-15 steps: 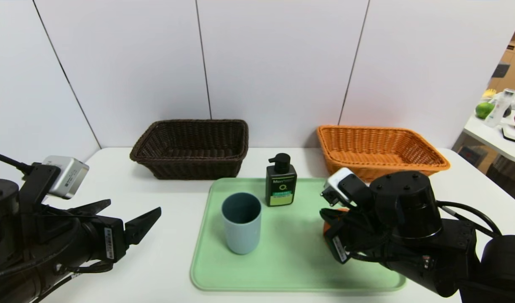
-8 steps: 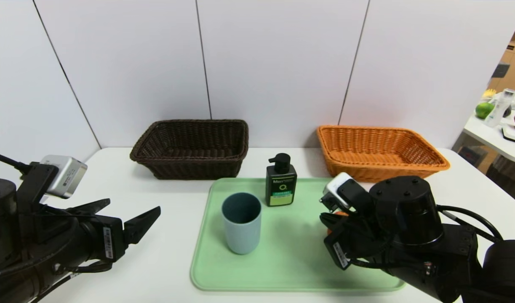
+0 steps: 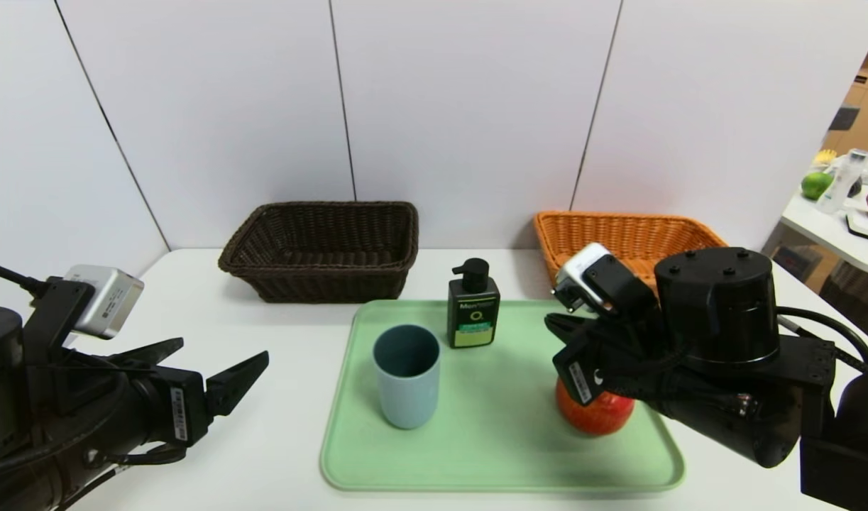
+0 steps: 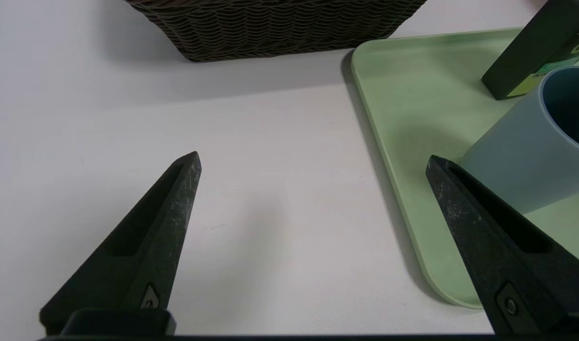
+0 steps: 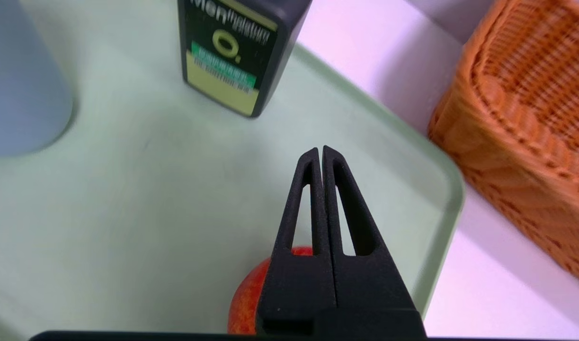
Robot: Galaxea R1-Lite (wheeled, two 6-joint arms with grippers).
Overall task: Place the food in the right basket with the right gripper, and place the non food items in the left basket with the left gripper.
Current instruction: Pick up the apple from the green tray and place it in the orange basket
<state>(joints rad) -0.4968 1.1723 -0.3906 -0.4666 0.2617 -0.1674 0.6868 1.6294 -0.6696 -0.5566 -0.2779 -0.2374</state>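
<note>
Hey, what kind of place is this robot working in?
Probably a lab or test room, not a home: a white table against plain wall panels, two baskets and a staged green tray, a cluttered side table beyond.

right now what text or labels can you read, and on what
"Men": top of the pump bottle label, white letters.
Smaller line beside it: blurred.
"O": yellow ring emblem beneath.
Green and yellow label strips: print too small.
Stickers on both claw bodies: unreadable.

Lab-like test room (plain white wall panels (image 3: pixel 462 106), white table (image 3: pixel 277 426)).
</note>
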